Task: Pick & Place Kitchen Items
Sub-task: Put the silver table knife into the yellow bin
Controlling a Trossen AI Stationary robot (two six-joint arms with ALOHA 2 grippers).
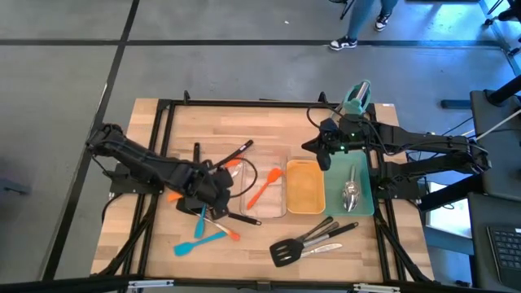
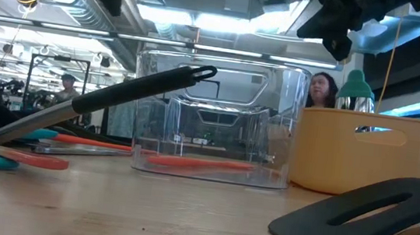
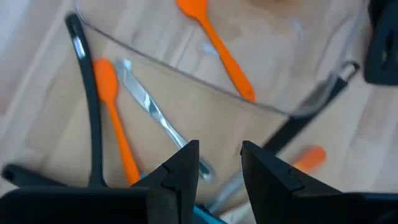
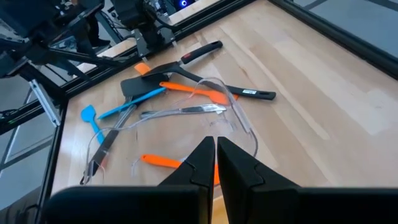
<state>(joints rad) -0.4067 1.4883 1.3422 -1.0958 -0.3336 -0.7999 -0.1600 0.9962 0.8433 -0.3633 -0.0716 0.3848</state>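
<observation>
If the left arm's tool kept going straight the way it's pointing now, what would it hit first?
Probably the steel spoon lying just ahead of the left tool, whose fingers stand apart. The spoon's end sits almost between the fingertips, beside an orange spatula. Depth is hard to judge, so the wooden table might come first.

Black slotted turner (image 2: 371, 220) cut off at the low view's right edge, blurred.
</observation>
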